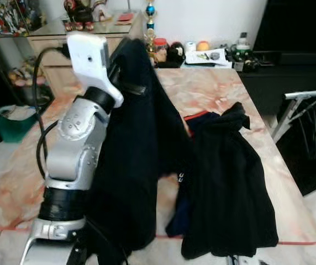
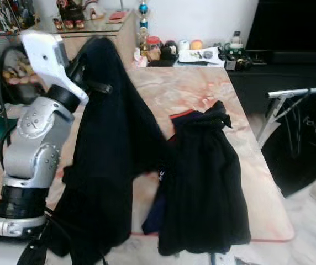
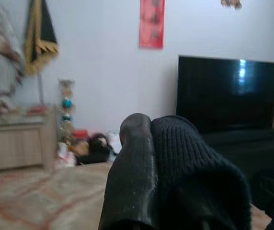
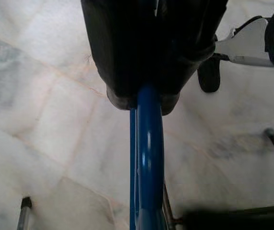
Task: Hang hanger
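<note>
Pressed together on a blue hanger [image 4: 149, 158], my right gripper [image 4: 146, 98] holds it over the marble floor [image 4: 41, 96]; the bar runs out from between my fingertips. Raised above the table [image 1: 213, 88], my left gripper [image 3: 149, 158] pinches a dark knitted garment [image 1: 130, 160], fingers closed on its fabric.

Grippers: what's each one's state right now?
Left gripper: shut on the dark knit garment, raised above the table.
Right gripper: shut on a blue hanger.
</note>
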Motion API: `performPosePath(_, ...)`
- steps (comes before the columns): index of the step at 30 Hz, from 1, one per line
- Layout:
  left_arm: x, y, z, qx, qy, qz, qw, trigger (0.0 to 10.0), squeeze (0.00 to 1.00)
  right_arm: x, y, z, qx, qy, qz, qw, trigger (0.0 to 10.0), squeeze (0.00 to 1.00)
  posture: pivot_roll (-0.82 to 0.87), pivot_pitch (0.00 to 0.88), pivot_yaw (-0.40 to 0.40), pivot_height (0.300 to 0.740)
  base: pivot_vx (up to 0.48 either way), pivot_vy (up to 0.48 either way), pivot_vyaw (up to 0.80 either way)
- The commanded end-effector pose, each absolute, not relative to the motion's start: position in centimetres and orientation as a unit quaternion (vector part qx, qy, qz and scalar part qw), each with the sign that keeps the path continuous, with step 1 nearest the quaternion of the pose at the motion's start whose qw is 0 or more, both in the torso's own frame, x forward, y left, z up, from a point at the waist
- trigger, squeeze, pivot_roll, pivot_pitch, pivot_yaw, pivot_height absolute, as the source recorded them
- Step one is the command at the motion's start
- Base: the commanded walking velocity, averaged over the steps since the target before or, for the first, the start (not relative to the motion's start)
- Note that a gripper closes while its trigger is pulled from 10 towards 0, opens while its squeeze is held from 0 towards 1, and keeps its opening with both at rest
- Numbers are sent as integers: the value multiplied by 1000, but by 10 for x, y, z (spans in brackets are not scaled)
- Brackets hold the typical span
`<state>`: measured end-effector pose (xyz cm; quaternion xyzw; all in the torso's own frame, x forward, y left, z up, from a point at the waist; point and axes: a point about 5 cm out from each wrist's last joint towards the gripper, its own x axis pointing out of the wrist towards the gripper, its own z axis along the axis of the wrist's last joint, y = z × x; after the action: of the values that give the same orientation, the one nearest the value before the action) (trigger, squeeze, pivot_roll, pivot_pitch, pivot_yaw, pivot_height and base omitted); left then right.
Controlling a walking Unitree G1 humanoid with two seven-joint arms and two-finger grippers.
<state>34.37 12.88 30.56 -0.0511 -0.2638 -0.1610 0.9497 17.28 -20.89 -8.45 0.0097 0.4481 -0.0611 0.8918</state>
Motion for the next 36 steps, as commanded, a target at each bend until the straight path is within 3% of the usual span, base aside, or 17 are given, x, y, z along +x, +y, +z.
performPosePath(1,342,123,318,-53,-284,-164,943,10000,0,159,-223,-88,12,461,-84,883,10000,0,41,47,36,740,480,0,0)
performPosePath(9,340,125,283,-72,-212,-177,958,10000,0,154,-214,-92,15,472,-83,878,10000,0,47,52,36,740,276,0,0)
performPosePath(17,314,125,204,19,-39,-227,973,10000,0,157,-197,-94,18,473,-70,878,10000,0,53,62,40,740,0,0,0)
performPosePath(20,296,136,163,99,32,-228,968,10000,0,156,-194,-95,17,475,-69,877,10000,0,53,63,41,740,0,0,0)
performPosePath(22,290,138,159,81,42,-227,970,10000,0,155,-193,-95,17,476,-69,877,10000,0,51,66,40,740,0,0,0)
performPosePath(23,287,139,158,71,44,-225,971,10000,424,155,-193,-95,16,476,-67,876,10000,0,54,66,40,740,0,0,0)
performPosePath(24,285,141,158,68,45,-222,972,10000,1000,155,-193,-95,15,477,-67,876,10000,0,54,66,40,740,0,0,0)
performPosePath(36,251,155,149,96,66,-241,963,10000,1000,158,-174,-96,16,477,-58,877,10000,0,62,74,40,740,0,0,0)
